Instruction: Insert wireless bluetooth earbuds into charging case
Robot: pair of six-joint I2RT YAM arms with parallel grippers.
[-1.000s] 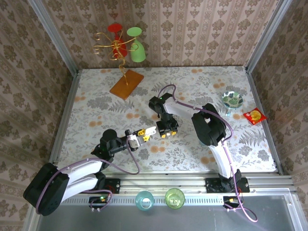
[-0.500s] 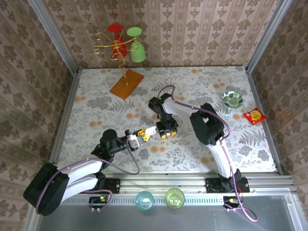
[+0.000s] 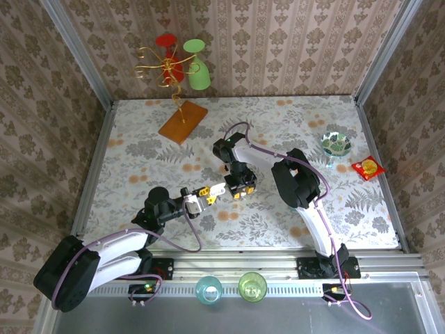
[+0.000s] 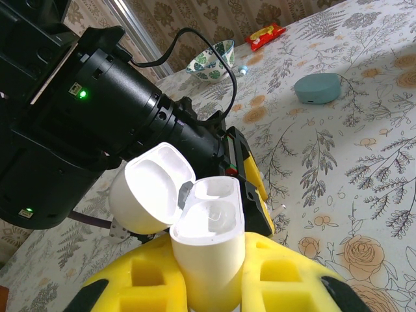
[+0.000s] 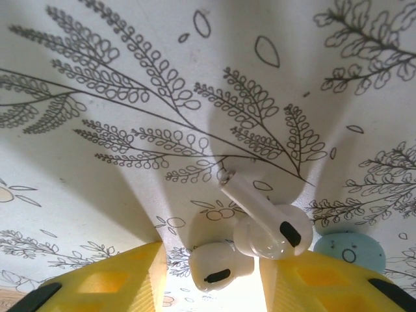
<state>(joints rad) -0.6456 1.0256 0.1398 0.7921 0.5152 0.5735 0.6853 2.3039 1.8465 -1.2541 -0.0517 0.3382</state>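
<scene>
left wrist shows the open case [image 4: 208,250], right wrist 2 earbuds [image 5: 265,224].

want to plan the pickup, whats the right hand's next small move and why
Probably nudge the right hand to centre on the stemmed earbud before closing. It and a second earbud lie side by side on the table between the open fingers, so closing here might pinch both. The left hand holds the charging case, lid open, ready.
</scene>
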